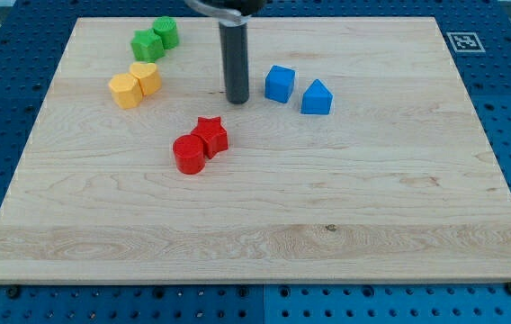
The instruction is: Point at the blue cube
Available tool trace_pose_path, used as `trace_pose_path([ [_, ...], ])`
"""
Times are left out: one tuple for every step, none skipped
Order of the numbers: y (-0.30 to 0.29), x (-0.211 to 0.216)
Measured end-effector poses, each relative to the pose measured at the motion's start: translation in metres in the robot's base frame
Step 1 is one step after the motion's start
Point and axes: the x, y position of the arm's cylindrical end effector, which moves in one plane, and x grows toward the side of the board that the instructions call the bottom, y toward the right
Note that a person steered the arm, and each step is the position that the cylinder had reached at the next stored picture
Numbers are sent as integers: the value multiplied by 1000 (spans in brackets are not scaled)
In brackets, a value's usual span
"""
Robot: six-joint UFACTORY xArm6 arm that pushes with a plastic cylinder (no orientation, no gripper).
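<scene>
The blue cube [280, 83] sits on the wooden board [255, 216] right of centre near the view's top. My tip [237, 100] rests on the board just to the left of the blue cube, a small gap apart from it. A blue triangular block [317, 97] lies right of the cube, close beside it.
A red star [211, 135] and a red cylinder [188, 154] touch each other below my tip. Two yellow blocks [135, 85] sit at the left. Two green blocks [155, 38] sit at the upper left. A marker tag [464, 41] is off the board's top right corner.
</scene>
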Motion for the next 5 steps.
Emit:
trace_pose_path([
  [1,0],
  [1,-1],
  [15,-2],
  [58,-2],
  [101,-2],
])
